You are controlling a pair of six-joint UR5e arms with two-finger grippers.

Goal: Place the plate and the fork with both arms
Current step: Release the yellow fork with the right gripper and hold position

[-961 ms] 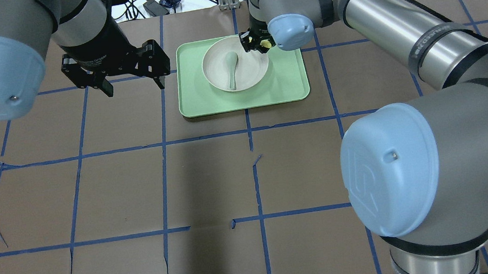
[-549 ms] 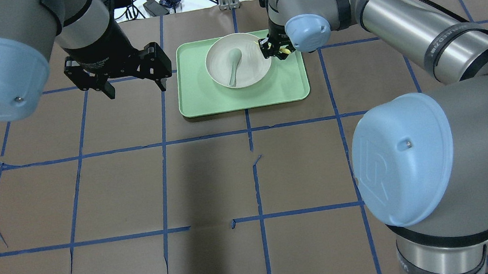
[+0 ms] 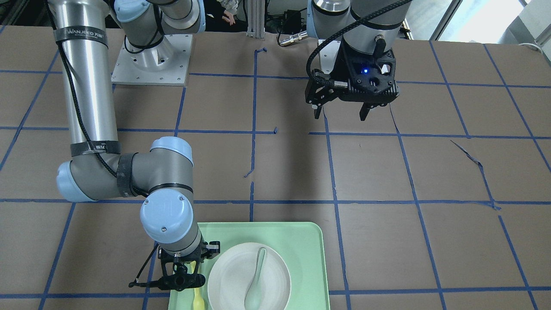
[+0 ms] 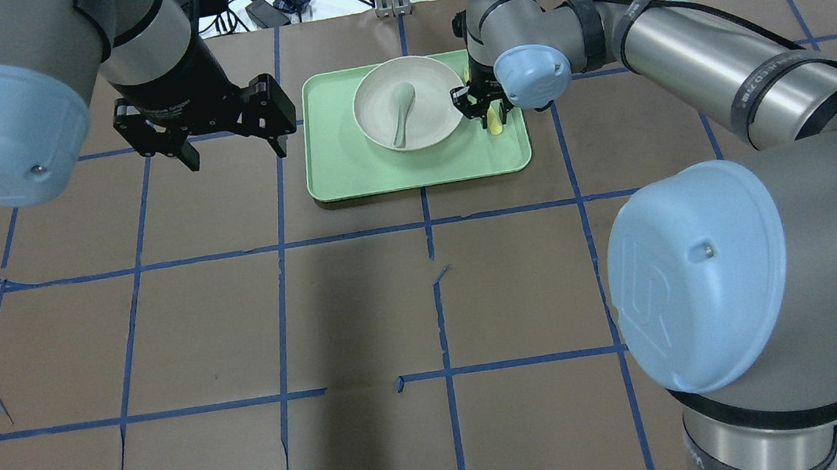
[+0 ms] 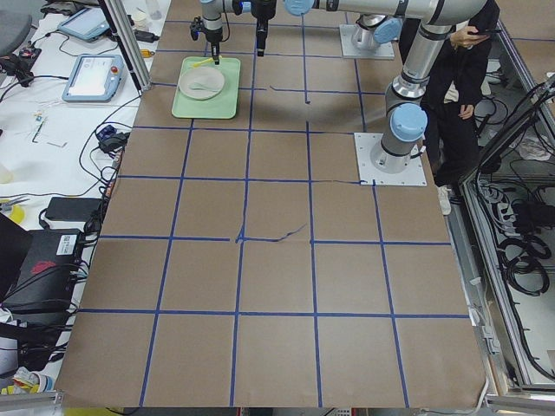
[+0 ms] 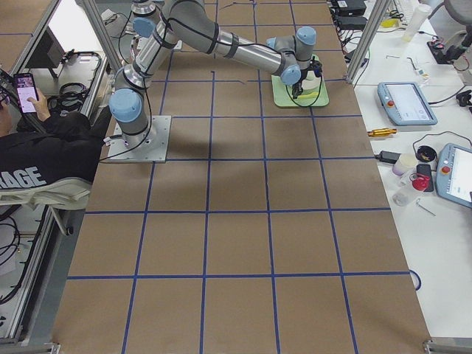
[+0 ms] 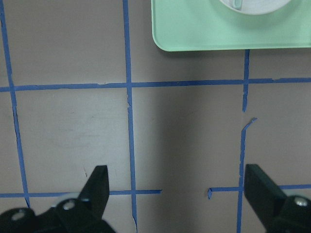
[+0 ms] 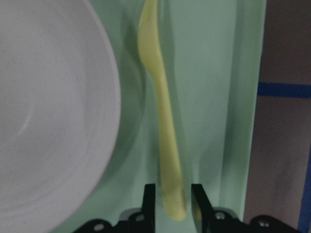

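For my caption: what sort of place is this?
Probably a robotics lab: two arms mounted on a table marked with a blue tape grid, and teach pendants lying beside it.

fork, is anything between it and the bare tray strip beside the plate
Nothing visible does. The fork, flanked by the right gripper, is right over bare tray, with the plate off to one side, not touching it.

fork (image 8: 163,121) beside plate (image 8: 53,145), plate on tray (image 8: 214,73)
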